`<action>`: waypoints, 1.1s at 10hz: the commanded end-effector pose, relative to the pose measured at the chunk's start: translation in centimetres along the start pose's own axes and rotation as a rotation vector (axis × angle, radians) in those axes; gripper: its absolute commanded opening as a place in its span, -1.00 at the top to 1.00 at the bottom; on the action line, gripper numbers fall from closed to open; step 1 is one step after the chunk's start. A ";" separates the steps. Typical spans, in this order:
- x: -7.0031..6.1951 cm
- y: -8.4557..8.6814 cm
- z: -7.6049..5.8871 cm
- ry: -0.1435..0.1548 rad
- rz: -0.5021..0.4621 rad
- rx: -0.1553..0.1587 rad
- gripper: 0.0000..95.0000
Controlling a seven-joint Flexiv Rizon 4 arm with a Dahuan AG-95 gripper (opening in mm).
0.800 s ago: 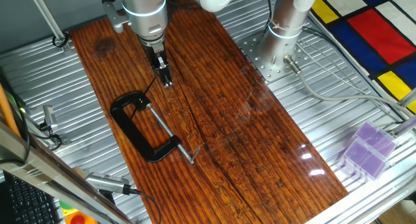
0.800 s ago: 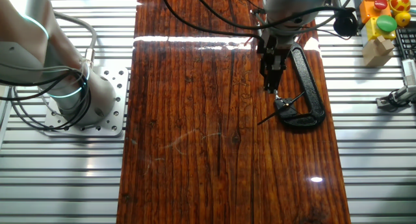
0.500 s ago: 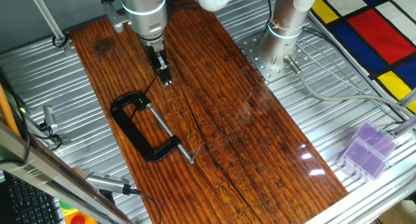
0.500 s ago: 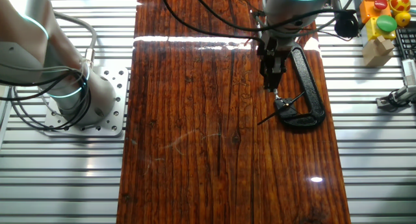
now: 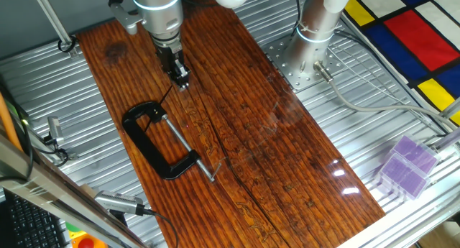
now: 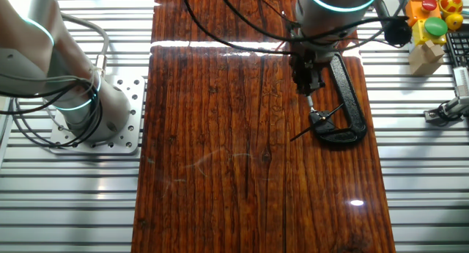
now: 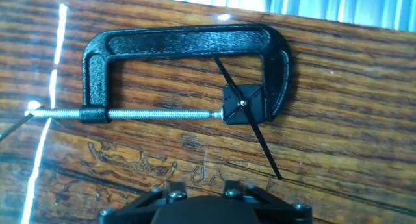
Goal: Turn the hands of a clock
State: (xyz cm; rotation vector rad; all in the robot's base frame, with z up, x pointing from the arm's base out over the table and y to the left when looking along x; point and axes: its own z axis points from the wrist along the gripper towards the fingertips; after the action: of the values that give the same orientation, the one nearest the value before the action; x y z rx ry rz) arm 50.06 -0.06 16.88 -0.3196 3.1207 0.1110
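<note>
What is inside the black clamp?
The clamp squeezes a little black clock block between its screw and its end. Two thin black hands stick out from it. The wooden table shows through the gap. The block's underside is hidden.

One C-clamp (image 7: pixel 188 49), one clock movement (image 7: pixel 244 105) (two hands), one pincer (image 5: pixel 180 81).

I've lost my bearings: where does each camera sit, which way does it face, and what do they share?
One fixed view: high off one short end, angled down the wooden board; arm and end effector show.
Other fixed view: overhead from the opposite side; arm and base show.
Hand view: looks down along the fingers at the clock movement.
All share the C-clamp.
</note>
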 end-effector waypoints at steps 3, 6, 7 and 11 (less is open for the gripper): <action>0.2 -1.8 1.1 0.017 -0.073 0.024 1.00; 0.4 -3.9 2.2 0.036 -0.137 0.036 1.00; 0.5 -4.6 2.7 0.040 -0.164 0.043 1.00; 0.8 -7.6 5.7 0.048 -0.253 0.039 1.00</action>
State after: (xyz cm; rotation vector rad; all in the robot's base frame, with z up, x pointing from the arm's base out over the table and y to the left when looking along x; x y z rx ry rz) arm 50.74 -7.11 10.77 -0.7155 3.0926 0.0443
